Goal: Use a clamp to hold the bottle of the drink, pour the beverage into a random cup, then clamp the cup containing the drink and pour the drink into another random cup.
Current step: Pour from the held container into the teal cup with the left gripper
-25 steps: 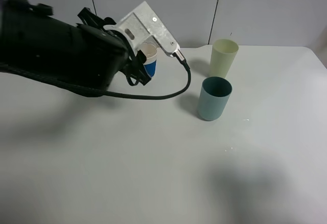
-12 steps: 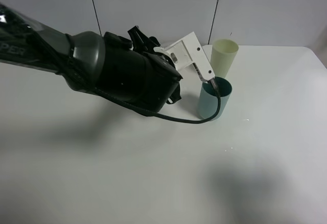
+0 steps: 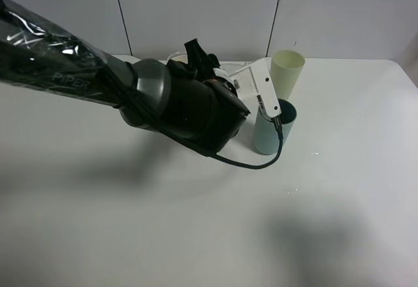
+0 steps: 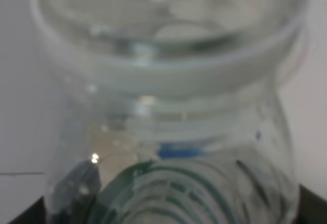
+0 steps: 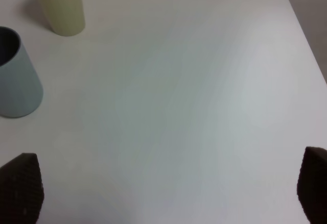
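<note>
Bottle (image 4: 163, 106) clamped in my closed left hand (image 3: 198, 53), held near the teal cup (image 3: 266, 140) on the counter (image 3: 339, 189), presumably for pouring into it; my right hand (image 5: 166, 188) hangs open, empty.

The bottle (image 4: 168, 106) is clear glossy plastic, the table (image 3: 326, 221) smooth matt.

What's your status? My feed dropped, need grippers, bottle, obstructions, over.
Left gripper shut on bottle, by teal cup. Right gripper open, holding nothing. Pour not visible. Yellow cup stands behind teal cup, apart.
</note>
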`<action>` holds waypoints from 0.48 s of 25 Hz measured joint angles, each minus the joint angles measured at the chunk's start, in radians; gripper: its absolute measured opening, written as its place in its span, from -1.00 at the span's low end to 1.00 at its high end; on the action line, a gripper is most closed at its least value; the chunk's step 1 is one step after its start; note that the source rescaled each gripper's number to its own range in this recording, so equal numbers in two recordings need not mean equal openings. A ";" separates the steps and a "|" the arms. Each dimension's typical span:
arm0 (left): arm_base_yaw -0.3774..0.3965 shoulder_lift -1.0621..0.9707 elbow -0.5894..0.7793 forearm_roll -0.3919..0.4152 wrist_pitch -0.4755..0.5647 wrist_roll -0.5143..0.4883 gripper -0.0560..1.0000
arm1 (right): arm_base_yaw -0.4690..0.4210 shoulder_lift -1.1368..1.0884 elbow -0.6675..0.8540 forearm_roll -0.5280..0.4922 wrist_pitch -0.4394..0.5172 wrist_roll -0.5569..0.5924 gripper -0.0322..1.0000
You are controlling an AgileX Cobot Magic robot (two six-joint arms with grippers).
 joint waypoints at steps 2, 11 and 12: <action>0.000 0.015 -0.014 0.013 -0.001 0.026 -0.75 | 0.000 0.000 0.000 0.000 0.000 0.000 1.00; 0.000 0.043 -0.019 0.092 -0.032 0.127 -0.75 | 0.000 0.000 0.000 0.000 0.000 0.000 1.00; 0.000 0.043 -0.019 0.092 -0.036 0.131 -0.75 | 0.000 0.000 0.000 0.000 0.000 0.000 1.00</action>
